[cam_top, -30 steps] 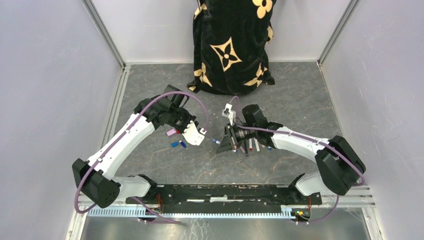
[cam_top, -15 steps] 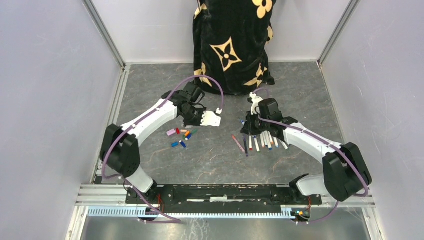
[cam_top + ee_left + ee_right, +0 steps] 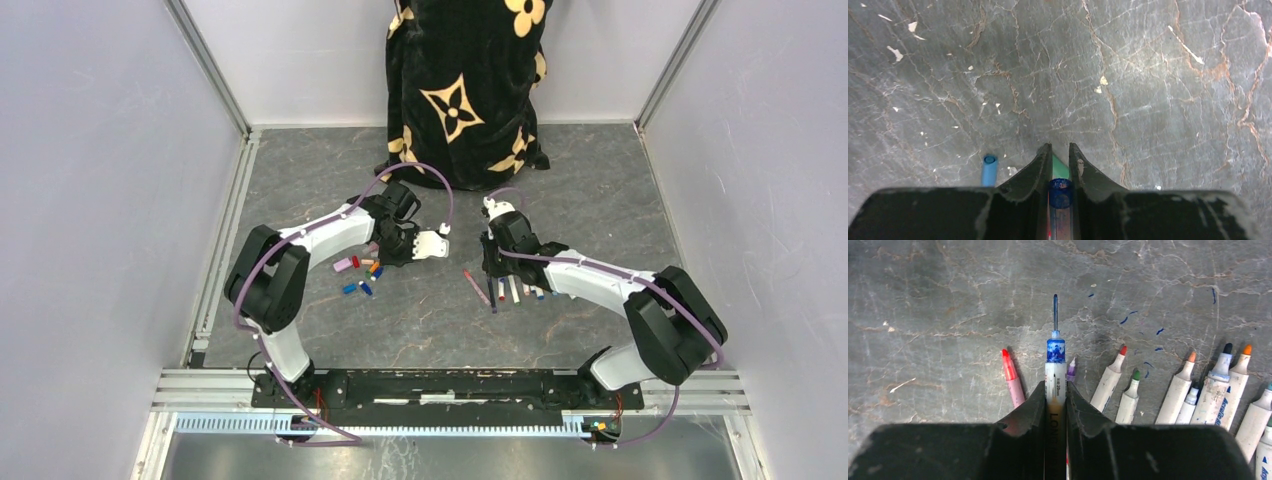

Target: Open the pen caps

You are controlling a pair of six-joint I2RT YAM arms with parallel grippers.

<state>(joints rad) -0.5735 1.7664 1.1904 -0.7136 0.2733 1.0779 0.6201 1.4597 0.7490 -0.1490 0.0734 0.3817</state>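
Observation:
My left gripper (image 3: 1059, 147) is shut on a dark blue pen cap (image 3: 1060, 192), held low over the floor. A green cap (image 3: 1060, 167) lies under the fingertips and a light blue cap (image 3: 989, 170) lies to the left. In the top view the left gripper (image 3: 388, 255) is at the cluster of loose caps (image 3: 358, 272). My right gripper (image 3: 1055, 385) is shut on a white pen (image 3: 1055, 365) whose long blue tip is bare. It hangs just above the row of uncapped pens (image 3: 1178, 395), which also shows in the top view (image 3: 520, 290).
A pink pen (image 3: 1012, 377) lies left of the held pen, apart from the row. A black cloth bag with gold flowers (image 3: 465, 90) stands at the back wall. Grey walls close in both sides.
The two grippers were close together a second ago and have pulled apart. The left went to the cap cluster with the blue cap. The right went to the pen row with the pen.

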